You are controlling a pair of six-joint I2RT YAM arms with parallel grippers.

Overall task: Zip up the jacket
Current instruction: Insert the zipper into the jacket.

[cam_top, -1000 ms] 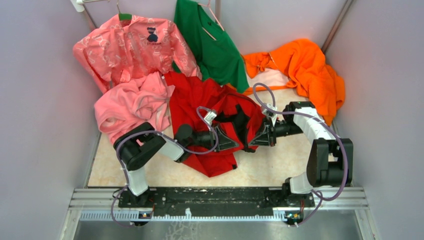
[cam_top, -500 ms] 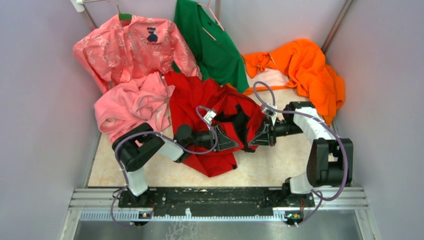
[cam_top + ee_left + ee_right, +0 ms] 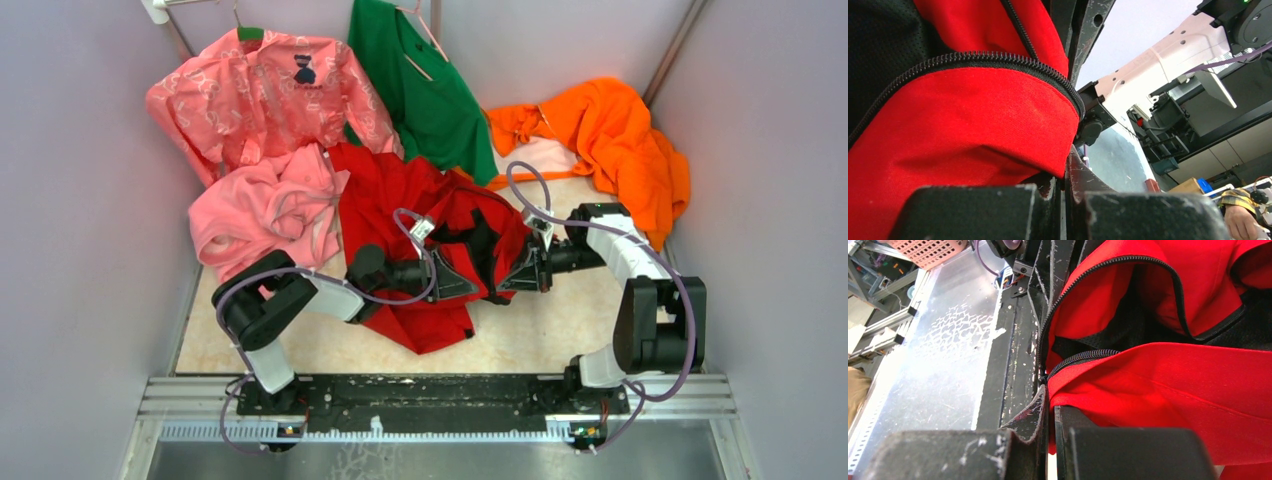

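Your left hand (image 3: 462, 284) and right hand (image 3: 508, 281) each pinch the jacket (image 3: 395, 190), so pull its zip (image 3: 1013, 62) straight and line up both sides.

Enclosure: pale lilac walls (image 3: 90, 180); beige marbled tabletop (image 3: 560, 335); aluminium rail (image 3: 180, 395) along near edge; even light

The left gripper (image 3: 472, 290) and right gripper (image 3: 502, 288) were scuffed black wedges; white-shelled arms (image 3: 625, 250) carried lilac cables (image 3: 508, 185) above the base rail (image 3: 430, 392).
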